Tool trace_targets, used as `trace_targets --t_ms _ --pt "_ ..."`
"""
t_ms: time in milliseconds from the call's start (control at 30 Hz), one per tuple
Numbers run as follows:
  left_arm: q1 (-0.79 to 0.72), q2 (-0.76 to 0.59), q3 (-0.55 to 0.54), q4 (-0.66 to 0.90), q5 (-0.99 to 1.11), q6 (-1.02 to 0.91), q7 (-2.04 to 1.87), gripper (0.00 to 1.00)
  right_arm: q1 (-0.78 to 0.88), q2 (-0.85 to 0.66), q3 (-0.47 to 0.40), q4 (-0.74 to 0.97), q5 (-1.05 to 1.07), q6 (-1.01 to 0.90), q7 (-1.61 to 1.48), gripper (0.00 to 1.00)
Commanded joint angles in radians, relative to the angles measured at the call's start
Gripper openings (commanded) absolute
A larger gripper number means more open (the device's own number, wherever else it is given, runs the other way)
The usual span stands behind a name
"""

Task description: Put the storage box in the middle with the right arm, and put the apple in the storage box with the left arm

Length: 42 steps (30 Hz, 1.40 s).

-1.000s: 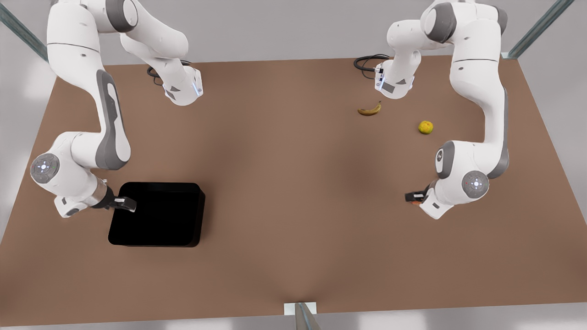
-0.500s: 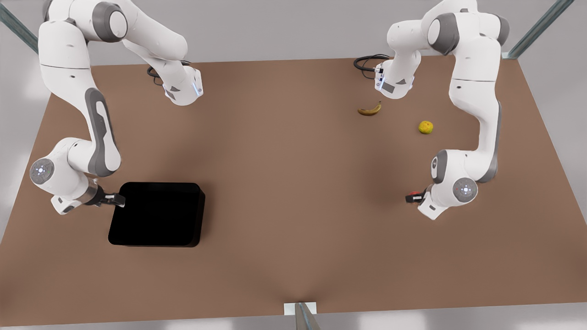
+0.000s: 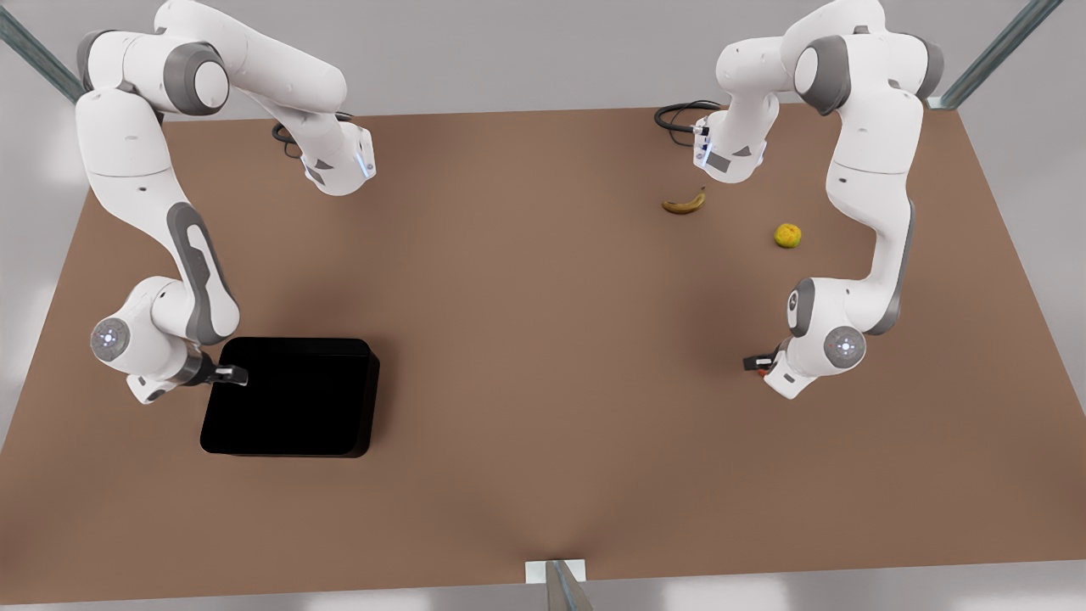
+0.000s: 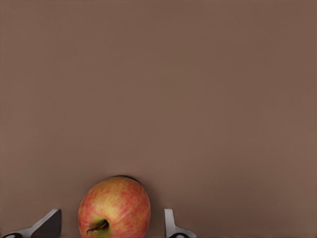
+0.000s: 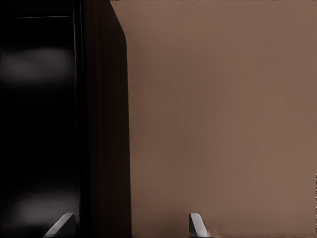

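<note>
Both arms have shifted over the last second while the objects have stayed put: the right gripper (image 3: 231, 374), at the front view's left, has drawn in toward the near-left rim of the storage box (image 3: 293, 399), and the left gripper (image 3: 758, 363), at the front view's right, has edged slightly toward the front view's left around the apple (image 3: 765, 370). In the right wrist view the right gripper (image 5: 131, 225) stands wide, its 2 fingertips (image 5: 197, 224) straddling the box wall, 1 over the dark interior of the storage box (image 5: 44, 124) and 1 outside over the table (image 5: 223, 114); whether either tip touches the wall cannot be told. In the left wrist view the left gripper (image 4: 111, 227) is also spread, with the red-and-yellow apple (image 4: 114, 208) sitting on the brown surface between its fingers (image 4: 171, 225), a visible gap on each side. From the front, the box rests on the table (image 3: 543, 339) toward the front view's left and near edge, well apart from the apple at the front view's right. 2 other fruits lie farther back on that same side: a banana (image 3: 684, 203) near the base of one arm and a yellow-green round fruit (image 3: 787, 235) to its right and a little nearer the camera.
</note>
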Motion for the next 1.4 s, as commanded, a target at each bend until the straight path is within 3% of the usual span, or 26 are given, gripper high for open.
trace_targets --t_ms 0,633,867,1000,1133,1367 --pt "0.0 0.001 0.0 0.0 0.012 0.0 0.0 1.0 0.0 -0.002 0.0 -0.002 0.0 0.001 -0.001 0.21" --pt "-0.002 0.012 -0.006 0.003 0.011 0.002 -0.002 1.0 -0.002 -0.011 0.003 0.007 0.0 -0.009 -0.001 0.21" --pt "0.0 0.012 -0.006 0.003 0.011 0.0 -0.002 1.0 0.0 -0.09 0.009 0.108 0.003 -0.202 0.002 0.21" --pt "0.0 0.012 -0.008 0.003 0.011 0.0 -0.002 1.0 0.017 -0.145 0.08 0.266 0.003 -0.42 0.046 0.21" --pt "0.0 0.011 -0.006 0.003 0.011 0.0 -0.002 1.0 0.02 -0.154 0.301 0.268 -0.011 -0.442 0.241 0.21" --pt "0.0 0.008 -0.006 0.002 0.011 -0.002 0.002 1.0 0.403 -0.137 0.318 0.269 -0.009 -0.423 0.68 0.21"
